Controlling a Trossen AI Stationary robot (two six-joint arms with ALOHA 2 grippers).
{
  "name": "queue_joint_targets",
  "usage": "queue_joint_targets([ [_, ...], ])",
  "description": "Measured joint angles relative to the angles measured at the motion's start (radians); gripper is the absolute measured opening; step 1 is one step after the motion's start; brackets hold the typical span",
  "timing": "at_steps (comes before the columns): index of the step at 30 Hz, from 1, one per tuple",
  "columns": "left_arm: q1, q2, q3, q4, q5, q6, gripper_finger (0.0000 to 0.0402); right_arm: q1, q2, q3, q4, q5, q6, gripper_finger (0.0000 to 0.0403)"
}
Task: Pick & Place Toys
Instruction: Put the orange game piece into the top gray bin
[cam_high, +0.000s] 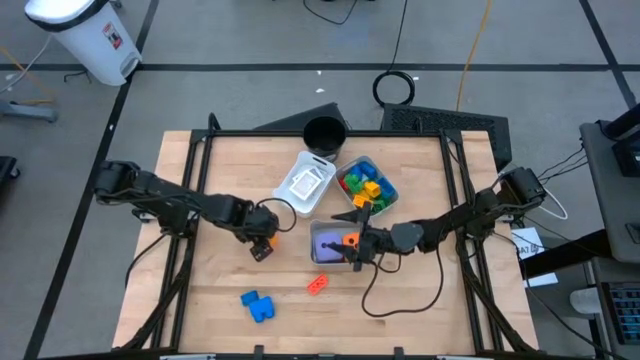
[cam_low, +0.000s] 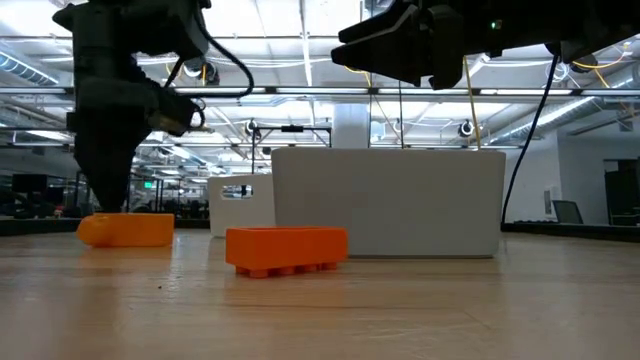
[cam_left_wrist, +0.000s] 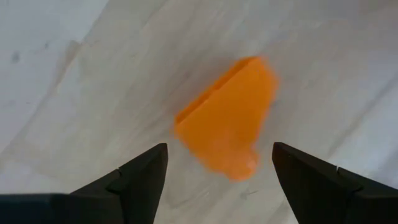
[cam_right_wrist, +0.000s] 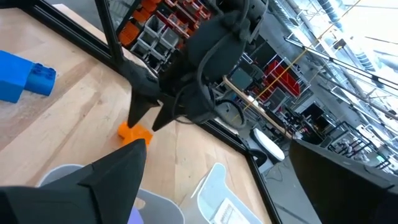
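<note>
A small orange block (cam_left_wrist: 227, 124) lies on the wooden table left of centre. My left gripper (cam_left_wrist: 221, 180) points down over it, open, one finger on either side and clear of it; it also shows in the high view (cam_high: 262, 242). My right gripper (cam_high: 352, 240) stands level and open above a grey tray (cam_high: 322, 255) that holds a purple die (cam_high: 328, 240) and an orange piece (cam_high: 349, 240). An orange-red block (cam_high: 318, 284) and blue blocks (cam_high: 258, 305) lie on the table nearer the front edge.
At the back stand a tray of mixed coloured blocks (cam_high: 367, 186), a white tray with flat tiles (cam_high: 307, 182) and a black round cup (cam_high: 323, 133). Dark frame rails (cam_high: 190, 200) run along the table's edges. Bare wood shows at the front left and front right.
</note>
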Motion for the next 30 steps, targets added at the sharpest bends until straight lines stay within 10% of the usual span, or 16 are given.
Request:
queue_joint_targets([
  [22,-0.054,0.214,0.007,0.11,-0.096,-0.059,0.0269,-0.007,0.0,0.0,-0.008,0.0,0.026,0.0368],
  [30,-0.055,0.218,0.006,0.117,-0.106,-0.114,0.0189,-0.007,0.0,0.0,-0.007,0.002,0.026,0.0368],
])
